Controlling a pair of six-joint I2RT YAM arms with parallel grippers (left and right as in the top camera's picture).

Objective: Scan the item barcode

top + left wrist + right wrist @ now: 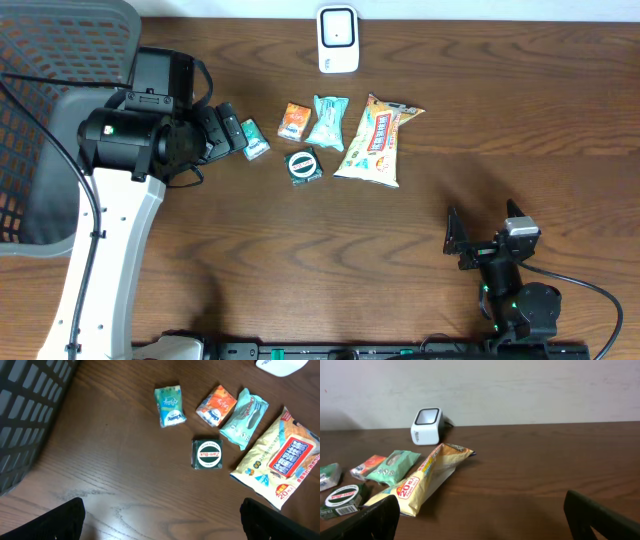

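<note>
Best to reach with the left gripper [234, 130], jaws spread wide and empty, for the green tissue pack [255, 141] lying slanted just to its right. Leave the right gripper [485, 235], equally wide and empty, well apart at the front. Then onward to the barcode scanner [338, 38] at the far edge.

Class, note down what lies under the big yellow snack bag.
The yellow snack bag lies on the wooden table; nothing pokes out from beneath it. Its underside, and anything flat hidden there, cannot be seen.
</note>
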